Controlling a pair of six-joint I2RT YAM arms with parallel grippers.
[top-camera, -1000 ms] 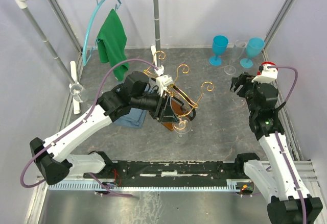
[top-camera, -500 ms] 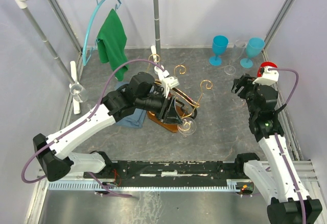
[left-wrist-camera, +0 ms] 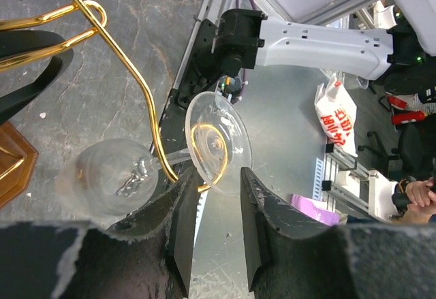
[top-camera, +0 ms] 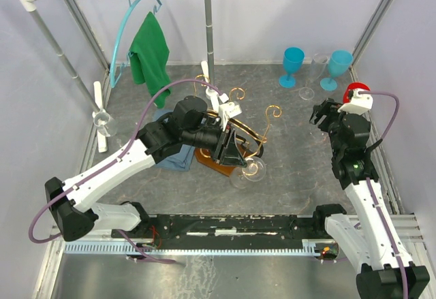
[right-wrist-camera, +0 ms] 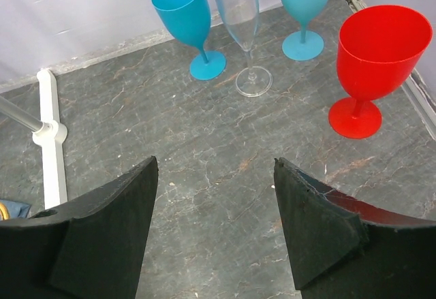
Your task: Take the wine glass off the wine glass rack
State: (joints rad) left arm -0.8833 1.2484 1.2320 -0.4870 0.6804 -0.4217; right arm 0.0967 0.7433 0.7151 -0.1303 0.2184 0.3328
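Narrowly parted, the left gripper's (left-wrist-camera: 218, 175) jaws clamped nothing visible, its arm stretched low across the wine glass rack (left-wrist-camera: 12, 166). The wine glass (left-wrist-camera: 102, 176) hung tilted on the rack's gold wire, its stem just beyond the fingertips (left-wrist-camera: 189, 180), with the wire's curl crossing its foot. Well right of the rack, the right gripper (right-wrist-camera: 214, 164) stood wide and empty, facing a red goblet (right-wrist-camera: 381, 47), blue goblets (right-wrist-camera: 185, 6) and a clear flute (right-wrist-camera: 238, 13).

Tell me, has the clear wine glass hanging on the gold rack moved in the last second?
Yes. The wine glass has shifted slightly right, judged against the black rail at the near edge.
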